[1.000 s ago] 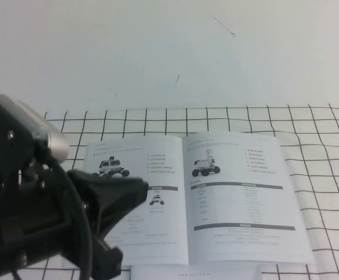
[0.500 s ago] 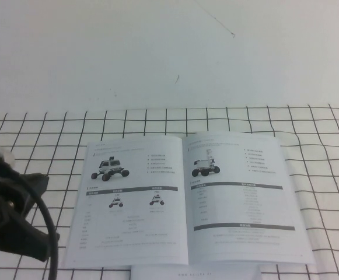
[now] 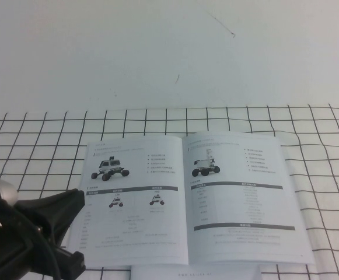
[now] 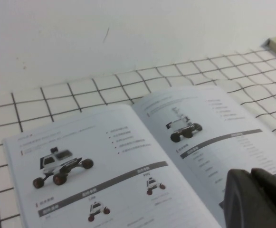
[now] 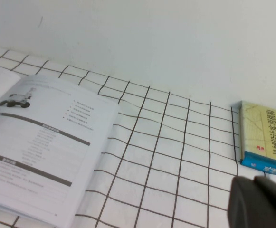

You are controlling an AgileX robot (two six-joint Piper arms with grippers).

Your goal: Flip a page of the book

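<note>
left gripper (image 3: 46,236) raised at book's (image 3: 187,195) near-left corner (jaws: cannot tell) | right gripper (image 5: 261,202) beside book, jaws unclear

Flat, even, cool light fills all three views, with no single source to pick out. The pale wall washes out to near-white across the upper half of each frame. Shadows are faint: only a soft grey line runs under the lower edge of the book (image 3: 187,198) in the high view. Its glossy pages show no strong glare, though the small print is too soft to read. The left arm (image 3: 29,239), dark at the lower left of the high view, is blurred and underexposed. The left hand (image 4: 256,199) and right hand (image 5: 261,204) are black, out-of-focus lumps in the lower right corners of the wrist views. Grid lines on the desk (image 3: 327,151) stay fairly crisp and straight.
</note>
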